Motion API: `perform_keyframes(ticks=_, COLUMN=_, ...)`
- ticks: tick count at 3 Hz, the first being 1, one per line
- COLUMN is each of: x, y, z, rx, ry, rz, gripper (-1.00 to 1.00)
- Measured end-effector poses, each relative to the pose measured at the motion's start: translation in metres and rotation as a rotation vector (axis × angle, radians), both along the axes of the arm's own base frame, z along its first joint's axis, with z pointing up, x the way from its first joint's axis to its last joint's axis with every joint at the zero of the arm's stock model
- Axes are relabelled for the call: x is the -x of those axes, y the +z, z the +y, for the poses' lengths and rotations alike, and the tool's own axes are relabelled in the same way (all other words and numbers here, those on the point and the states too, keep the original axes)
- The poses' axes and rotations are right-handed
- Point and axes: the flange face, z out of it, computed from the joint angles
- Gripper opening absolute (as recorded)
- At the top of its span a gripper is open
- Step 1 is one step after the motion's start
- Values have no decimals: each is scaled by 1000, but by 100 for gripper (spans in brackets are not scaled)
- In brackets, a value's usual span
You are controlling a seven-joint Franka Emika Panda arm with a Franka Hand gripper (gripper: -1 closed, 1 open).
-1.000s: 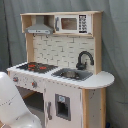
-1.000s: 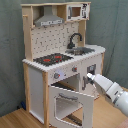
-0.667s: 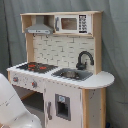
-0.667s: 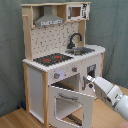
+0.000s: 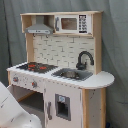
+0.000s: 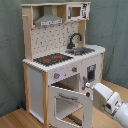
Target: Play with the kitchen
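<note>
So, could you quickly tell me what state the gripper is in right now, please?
Gripper: at the oven door of the kitchen; open.

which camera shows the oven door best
The second exterior view: the oven door hangs open there, window facing the camera. In the first exterior view the white arm covers most of that spot.

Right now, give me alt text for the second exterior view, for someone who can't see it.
A white robot arm reaches from the lower right toward the open oven door of a pale-wood and white toy kitchen. On top sit a black-and-red hob, a grey sink with a black tap, and a white tile-patterned back.
</note>
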Motion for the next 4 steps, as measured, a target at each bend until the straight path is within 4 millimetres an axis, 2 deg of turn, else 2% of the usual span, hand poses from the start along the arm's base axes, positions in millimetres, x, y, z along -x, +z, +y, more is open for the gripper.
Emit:
perform_keyframes(ticks=2, x=4, y=-32, z=17, rx=-141, ry=52, rz=64, gripper=100)
perform_keyframes(ticks=4, x=-3, y=-71, z=21, rx=-270, ry=88, rz=174, gripper=100)
